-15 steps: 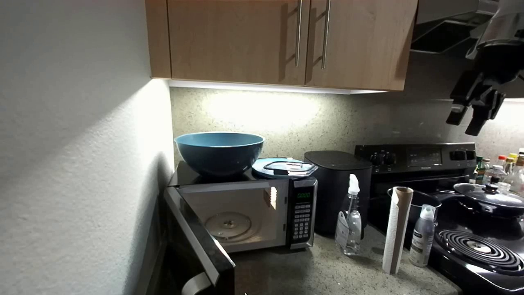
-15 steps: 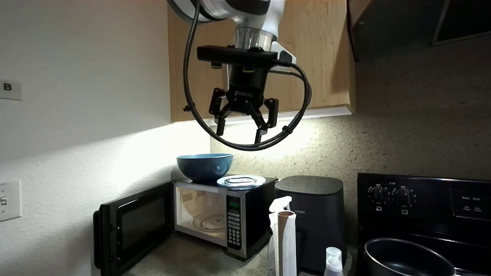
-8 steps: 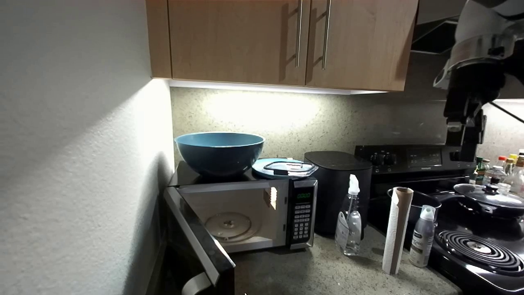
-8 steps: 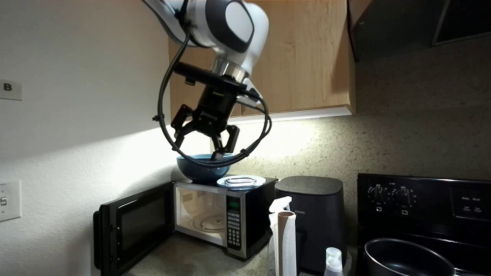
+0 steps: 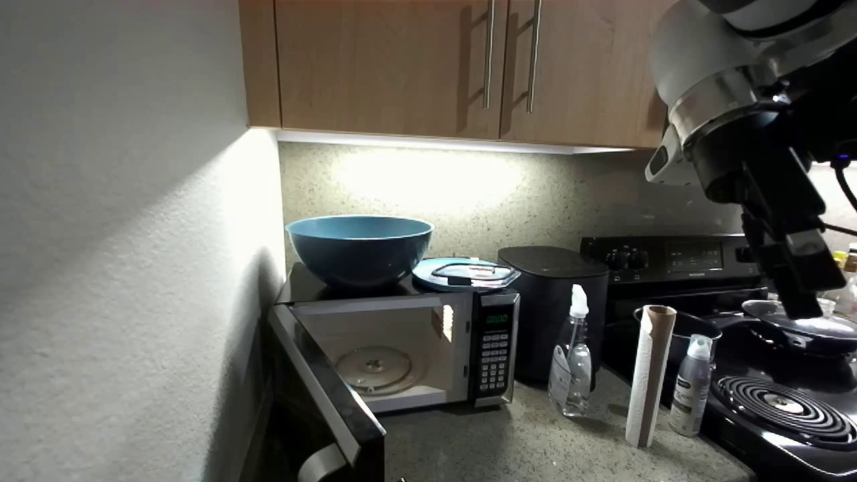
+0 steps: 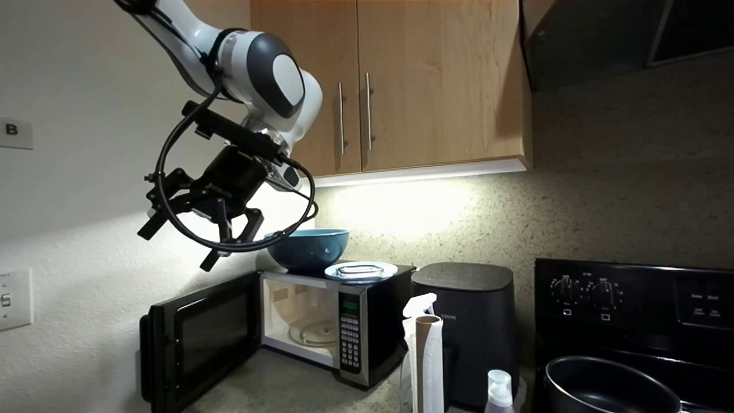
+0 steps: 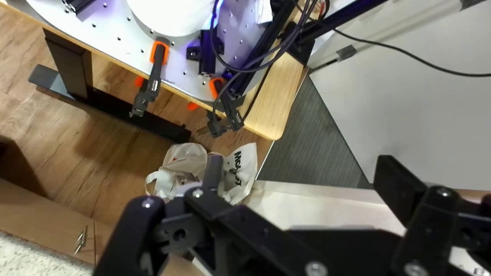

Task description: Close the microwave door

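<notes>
Operator: Near stuff first, quick.
Annotator: Your fingers [image 6: 210,261]: spread wide, tips well apart; wrist view agrees. They hang tilted from your arm [image 6: 269,74] in mid-air, well apart from the door [image 5: 327,385].

Operator: Next out?
Annotator: On your worktop [image 5: 469,445], a silver bottle [image 5: 691,388], then a paper roll [image 5: 646,381], then a spray bottle [image 5: 570,375], all upright. Beside those, your stove [image 6: 636,292] carries a pot [image 6: 610,378] and a lidded pan [image 5: 813,342]. Your fingers cross in front of that pan in an exterior view.

Operator: And the task part?
Annotator: Door's wide open. Joined at the left edge of the microwave [image 6: 383,327], as both exterior views show, and swung out along the side wall [image 6: 86,143]. You can see the dark window [image 6: 215,335] on its inner face. Touching the wall? Can't tell.

Operator: Inside?
Annotator: Turntable [image 5: 375,368] in view; green digits [image 5: 497,319] lit on the panel [image 5: 494,361].

Operator: Further back?
Annotator: You've got a blue bowl [image 6: 309,252] on the microwave, plate [image 6: 358,274] just beside it, also up there. Fryer [image 6: 473,338] stands just beside the microwave. Behind them, speckled backsplash [image 6: 413,206], lit from under your cupboards [image 6: 441,86], which are closed.
</notes>
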Available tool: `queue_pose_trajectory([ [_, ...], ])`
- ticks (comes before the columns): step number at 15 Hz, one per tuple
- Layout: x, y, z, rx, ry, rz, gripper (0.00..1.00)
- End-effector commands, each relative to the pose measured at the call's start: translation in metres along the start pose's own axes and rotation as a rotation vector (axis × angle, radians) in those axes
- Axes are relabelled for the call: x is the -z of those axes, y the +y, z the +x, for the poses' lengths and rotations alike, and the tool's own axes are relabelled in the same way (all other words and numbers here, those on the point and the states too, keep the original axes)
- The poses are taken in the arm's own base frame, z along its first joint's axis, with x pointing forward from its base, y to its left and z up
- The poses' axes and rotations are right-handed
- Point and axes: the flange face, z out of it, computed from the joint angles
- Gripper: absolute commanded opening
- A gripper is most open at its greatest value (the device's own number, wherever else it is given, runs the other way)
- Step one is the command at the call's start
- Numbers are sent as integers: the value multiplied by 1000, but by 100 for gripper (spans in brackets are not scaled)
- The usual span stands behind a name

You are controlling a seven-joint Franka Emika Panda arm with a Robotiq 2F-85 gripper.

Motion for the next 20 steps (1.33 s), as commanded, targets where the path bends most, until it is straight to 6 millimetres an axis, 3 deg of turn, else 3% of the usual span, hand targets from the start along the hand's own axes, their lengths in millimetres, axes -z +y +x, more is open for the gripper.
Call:
queue_pose_trajectory([
  [1, 0, -2, -1, 8, -11, 1, 100],
  [4, 0, 0, -2, 12, -13, 5, 100],
  [6, -2, -1, 19, 90, 75, -95, 100],
  [9, -22, -17, 69, 225, 131, -185, 100],
  [14, -85, -56, 157, 428, 93, -285, 100],
  [15, -93, -54, 165, 403, 50, -280, 100],
  [16, -85, -60, 145, 381, 95, -268, 100],
  [18, -100, -59, 162, 391, 49, -263, 100],
  [20, -99, -55, 168, 386, 45, -260, 100],
])
